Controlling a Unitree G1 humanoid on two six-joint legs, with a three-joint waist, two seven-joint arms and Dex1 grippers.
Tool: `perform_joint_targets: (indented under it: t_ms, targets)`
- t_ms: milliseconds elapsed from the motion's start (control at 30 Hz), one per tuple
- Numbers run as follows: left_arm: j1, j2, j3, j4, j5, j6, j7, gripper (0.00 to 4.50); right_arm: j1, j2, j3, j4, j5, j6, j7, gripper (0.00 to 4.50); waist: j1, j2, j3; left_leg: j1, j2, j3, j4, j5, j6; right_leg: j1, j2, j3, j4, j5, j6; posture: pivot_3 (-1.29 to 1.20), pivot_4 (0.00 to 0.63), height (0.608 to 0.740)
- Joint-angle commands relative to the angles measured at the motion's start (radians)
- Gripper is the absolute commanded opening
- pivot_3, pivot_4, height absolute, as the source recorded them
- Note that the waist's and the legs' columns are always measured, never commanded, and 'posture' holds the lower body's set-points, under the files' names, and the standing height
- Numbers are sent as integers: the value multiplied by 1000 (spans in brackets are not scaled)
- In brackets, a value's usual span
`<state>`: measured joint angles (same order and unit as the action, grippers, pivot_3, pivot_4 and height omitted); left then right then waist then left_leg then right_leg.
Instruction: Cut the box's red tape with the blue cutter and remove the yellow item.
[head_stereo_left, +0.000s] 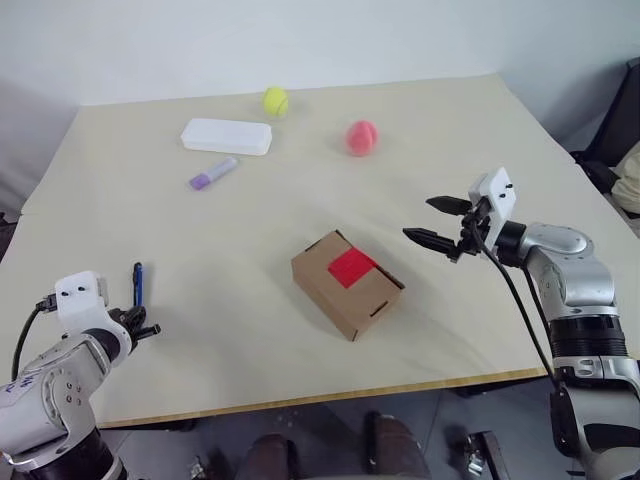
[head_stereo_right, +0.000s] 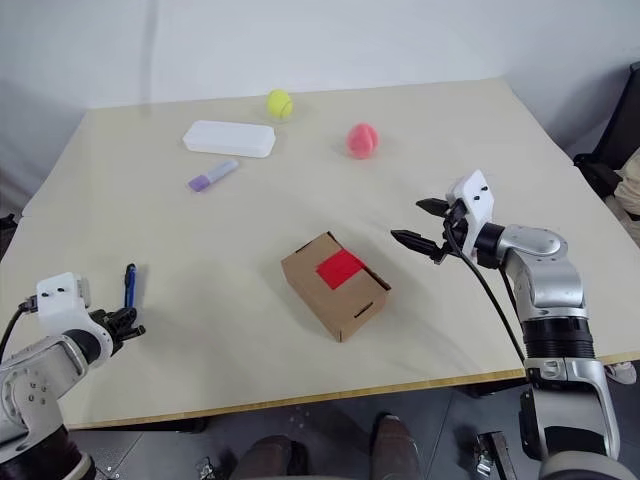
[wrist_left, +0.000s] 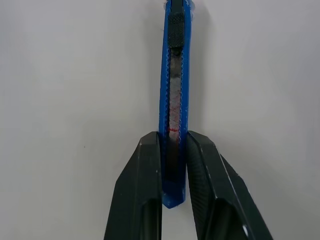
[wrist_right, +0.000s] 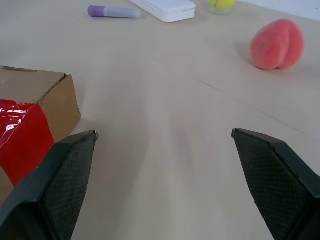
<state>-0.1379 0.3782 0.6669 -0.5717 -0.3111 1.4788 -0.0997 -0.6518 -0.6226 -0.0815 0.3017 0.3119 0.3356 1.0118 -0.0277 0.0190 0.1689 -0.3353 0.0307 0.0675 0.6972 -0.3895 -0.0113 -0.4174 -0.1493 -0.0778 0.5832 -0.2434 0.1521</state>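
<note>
The slim dark blue pen-like cutter (wrist_left: 174, 100) is pinched at its lower end between the two black fingers of the left claw (wrist_left: 174, 170), close to the near left edge of the pale wooden bench (head_stereo_left: 220, 330). The small brown cardboard box (head_stereo_left: 346, 283) is set near the middle of the bench, closed, with the bright red squarish tape (head_stereo_left: 352, 267) on its top. The right claw (head_stereo_left: 438, 222) is held spread wide, just right of the box and apart from it. Broad open bench surface is seen between box and cutter. Well behind lie a flat white plastic case (head_stereo_left: 226, 136), a stubby lilac marker (head_stereo_left: 213, 174), a yellow-green tennis ball (head_stereo_left: 275, 100) and a pink peach-shaped item (head_stereo_left: 361, 137). No legible writing can be made out.
</note>
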Motion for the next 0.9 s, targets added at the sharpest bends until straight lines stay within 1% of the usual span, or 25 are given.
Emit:
perform_joint_targets:
  t_ms: [33,100,167,233,333,467,567,667,800,900]
  targets:
    - [57,51,-59,-7,-43,-38,-97,375,-25,-18,-5,-62,24,27,13,4500,0,0,0,0,0,0,0,0,0,0,0,0,0,0,0,0,150,740]
    - [93,103,-95,-30,-90,-78,-186,375,-36,-24,1,-97,34,60,26,4500,0,-1,0,-1,0,0,0,0,0,-1,0,0,0,0,0,0,150,740]
    - [153,128,-123,-71,-122,-221,-289,375,-43,-25,14,-144,40,80,41,4500,1,-1,0,-3,0,0,0,0,0,-3,0,0,0,0,0,0,150,740]
    - [218,179,-163,-84,-140,-332,-389,375,-51,-27,31,-202,45,110,50,4500,1,-3,2,-8,0,0,0,0,0,-8,-1,0,1,0,0,0,150,740]
    - [293,244,-213,-58,-112,-597,-541,375,-67,-33,68,-297,54,158,59,4500,1,-4,2,-16,1,1,1,0,-1,-17,0,-2,2,0,0,0,150,740]
    - [314,310,-251,25,-87,-842,-677,375,-78,-34,116,-410,68,210,73,4500,2,-4,2,-21,1,2,2,0,-1,-24,0,-2,2,0,0,0,150,740]
    - [319,383,-291,92,-58,-936,-756,375,-81,-3,129,-476,98,250,45,4500,1,-5,3,-22,1,4,1,-1,0,-24,0,-3,2,0,0,0,150,740]
    - [314,420,-312,143,-48,-986,-791,375,-71,23,131,-505,107,256,14,4500,1,-6,4,-21,1,6,1,-1,1,-25,0,-3,2,0,0,0,150,740]
    - [297,429,-316,186,-45,-1024,-797,375,-28,25,129,-539,115,258,-7,4500,2,-7,4,-21,1,7,1,-2,2,-25,0,-3,2,0,0,0,150,740]
    - [297,440,-314,178,-83,-987,-818,375,-7,18,130,-556,119,260,-13,4500,2,-9,5,-21,1,7,1,-2,2,-25,-1,-4,2,0,0,0,150,740]
